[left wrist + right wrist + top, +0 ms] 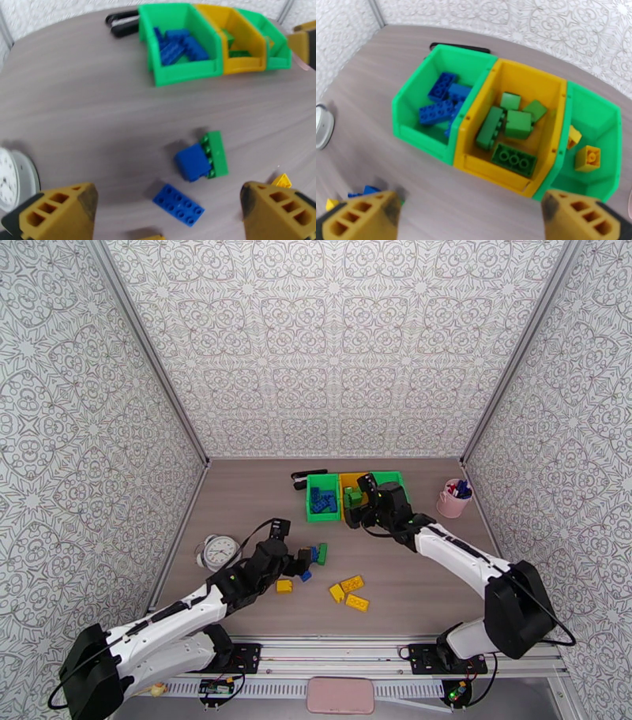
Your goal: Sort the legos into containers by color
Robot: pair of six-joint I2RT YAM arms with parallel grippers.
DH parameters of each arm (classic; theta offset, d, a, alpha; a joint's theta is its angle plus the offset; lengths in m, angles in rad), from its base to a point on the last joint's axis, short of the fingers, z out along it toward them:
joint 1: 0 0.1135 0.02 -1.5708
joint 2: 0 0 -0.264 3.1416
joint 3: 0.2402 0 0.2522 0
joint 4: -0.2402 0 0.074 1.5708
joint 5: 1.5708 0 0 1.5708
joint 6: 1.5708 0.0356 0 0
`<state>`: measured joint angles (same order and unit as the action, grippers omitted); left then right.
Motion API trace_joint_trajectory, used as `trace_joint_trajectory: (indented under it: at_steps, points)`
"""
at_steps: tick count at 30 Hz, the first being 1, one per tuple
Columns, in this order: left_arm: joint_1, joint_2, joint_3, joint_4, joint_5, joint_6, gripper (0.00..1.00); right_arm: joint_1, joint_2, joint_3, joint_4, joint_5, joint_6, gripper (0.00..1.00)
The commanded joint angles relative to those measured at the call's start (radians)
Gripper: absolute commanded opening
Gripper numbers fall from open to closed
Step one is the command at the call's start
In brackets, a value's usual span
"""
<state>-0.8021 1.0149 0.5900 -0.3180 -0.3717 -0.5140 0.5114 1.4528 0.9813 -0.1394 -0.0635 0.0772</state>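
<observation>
L gripper (167, 194) is spread wide and empty, low over the loose bricks mid wood-grain worktop (79, 98), toward its near edge. A flat blue studded plastic plate (178, 205) lies between its fingers. The plate's long axis slants nearly finger to finger, so closing now would catch it endwise; prob needs a wrist turn first. Just beyond it, a chunky blue plastic block (192, 162) touches a green studded plastic brick (216, 153) whose long axis points to the far edge.

R gripper (472, 203) is also wide open w/ nothing held, above the bins at the far edge. The left-hand green plastic bin (418, 138) has blues, the yellow plastic bin (489, 169) greens, the right-hand green plastic bin (592, 114) yellows. L arm is far nearer the plate. Yellow bricks (351, 584) wait nearer the near edge.
</observation>
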Motion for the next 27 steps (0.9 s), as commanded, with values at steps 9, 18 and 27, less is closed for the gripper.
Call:
trace_joint_trajectory:
  at_steps: [9, 18, 27]
  points:
    - [0.011, 0.116, 0.037, -0.313, 0.086, -0.239, 1.0, 0.035, -0.074, -0.066, -0.036, -0.029, -0.019, 1.0]
    - [0.062, 0.183, 0.007, -0.29, 0.184, -0.235, 1.0, 0.047, -0.057, -0.07, -0.035, -0.021, -0.013, 1.0]
    - [0.091, 0.271, -0.007, -0.254, 0.259, -0.216, 0.99, 0.049, -0.05, -0.073, -0.03, -0.015, -0.005, 1.0]
